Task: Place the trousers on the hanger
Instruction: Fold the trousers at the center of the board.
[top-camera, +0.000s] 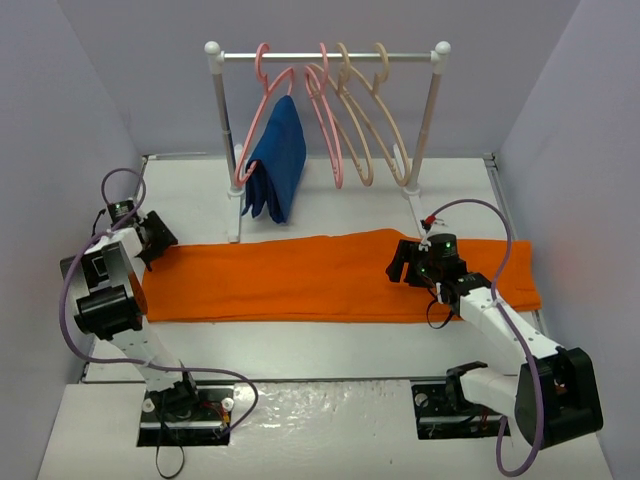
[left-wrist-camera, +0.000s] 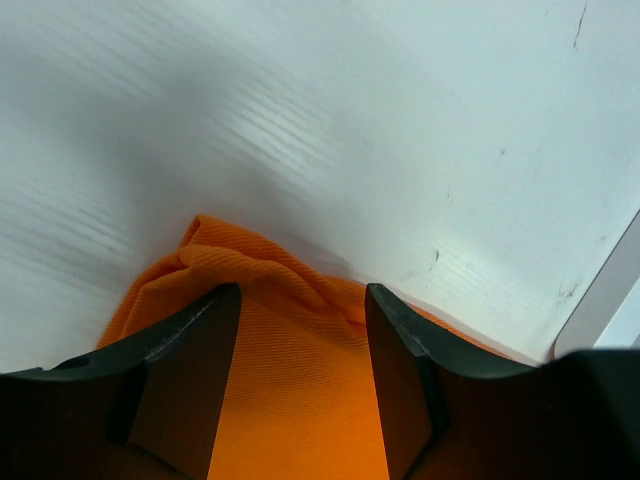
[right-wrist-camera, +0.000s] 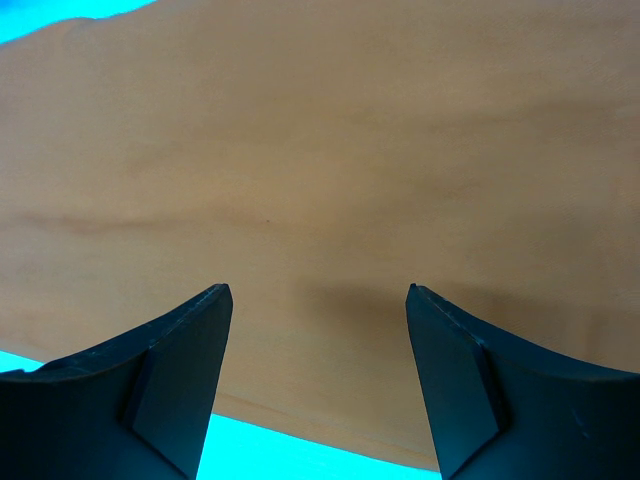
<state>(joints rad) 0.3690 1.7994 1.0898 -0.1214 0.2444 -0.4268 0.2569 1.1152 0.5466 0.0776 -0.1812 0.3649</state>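
Observation:
The orange trousers (top-camera: 290, 280) lie flat across the table, left to right. My left gripper (top-camera: 158, 245) is open at their left end. In the left wrist view its jaws (left-wrist-camera: 300, 290) stand apart over the bunched cloth edge (left-wrist-camera: 300, 380), with cloth between the fingers. My right gripper (top-camera: 402, 265) is open low over the right part of the trousers. In the right wrist view (right-wrist-camera: 318, 290) the cloth (right-wrist-camera: 320, 150) fills the frame under the spread jaws. Two cream-beige hangers (top-camera: 392, 135) hang at the right of the rack.
A white clothes rack (top-camera: 330, 57) stands behind the trousers. It carries a pink hanger with a dark blue garment (top-camera: 280, 160) and a second pink hanger (top-camera: 328, 125). Grey walls close in left, right and behind.

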